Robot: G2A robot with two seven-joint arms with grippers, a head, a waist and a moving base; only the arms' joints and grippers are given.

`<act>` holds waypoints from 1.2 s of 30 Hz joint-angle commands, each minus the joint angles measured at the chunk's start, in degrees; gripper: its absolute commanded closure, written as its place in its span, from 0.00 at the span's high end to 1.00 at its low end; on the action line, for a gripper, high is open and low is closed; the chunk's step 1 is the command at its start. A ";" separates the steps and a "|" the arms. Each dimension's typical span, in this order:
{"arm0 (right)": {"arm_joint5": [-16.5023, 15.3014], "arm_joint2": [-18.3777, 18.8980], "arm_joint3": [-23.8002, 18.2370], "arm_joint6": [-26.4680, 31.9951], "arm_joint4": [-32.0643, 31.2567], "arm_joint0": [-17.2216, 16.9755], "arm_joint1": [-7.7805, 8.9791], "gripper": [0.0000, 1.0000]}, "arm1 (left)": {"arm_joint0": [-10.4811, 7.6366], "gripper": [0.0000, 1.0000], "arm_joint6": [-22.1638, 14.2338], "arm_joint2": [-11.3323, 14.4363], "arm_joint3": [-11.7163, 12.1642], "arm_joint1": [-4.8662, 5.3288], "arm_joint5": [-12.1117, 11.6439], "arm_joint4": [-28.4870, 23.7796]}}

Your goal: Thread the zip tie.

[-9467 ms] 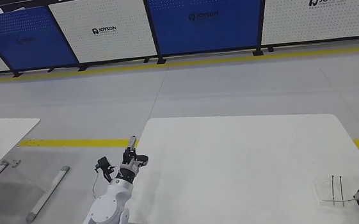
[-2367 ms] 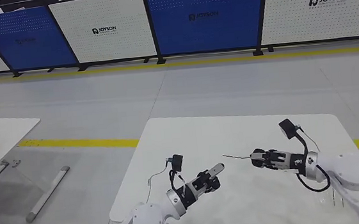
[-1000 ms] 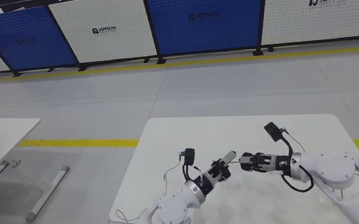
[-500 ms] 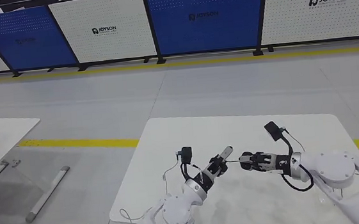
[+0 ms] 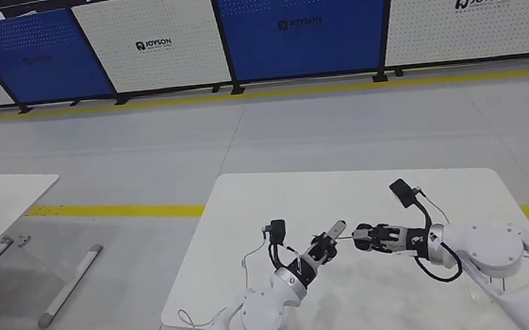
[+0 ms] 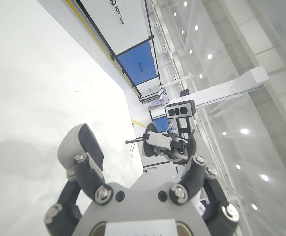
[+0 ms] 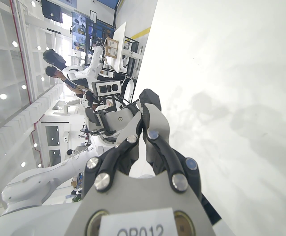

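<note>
At the right gripper (image 7: 143,108): fingers are pressed together on the zip tie (image 6: 133,141), and its free end is pointed at the left gripper (image 5: 333,234).
At the left gripper: fingers are spread wide, nothing is held, and the strap's tip is near.
Around both: bare table (image 5: 277,202) is seen on every side, with all edges well apart.

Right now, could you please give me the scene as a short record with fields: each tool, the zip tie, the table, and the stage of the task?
left tool: open, held above the table, pointing toward the right tool
right tool: shut on the zip tie, facing the left tool
zip tie: thin, black, straight; its free end sticks out toward the left tool
table: white
contact: cannot tell whether the free end lies between the left tool's fingers
task stage: no loop visible, so the tie is not yet threaded
</note>
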 commanded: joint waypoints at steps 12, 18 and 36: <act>0.00 0.00 0.00 0.00 0.00 0.00 0.00 0.00 | 1.62 0.33 -2.83 -1.12 -1.28 0.17 -0.03 -0.62; 0.00 0.00 0.00 0.00 0.00 0.00 0.00 0.00 | 1.61 0.37 -3.44 -1.35 -1.02 0.10 -0.33 -1.22; 0.00 0.00 0.00 0.00 0.00 0.00 0.00 0.00 | 0.83 0.29 -5.15 -0.95 -0.02 -0.25 -0.06 -2.12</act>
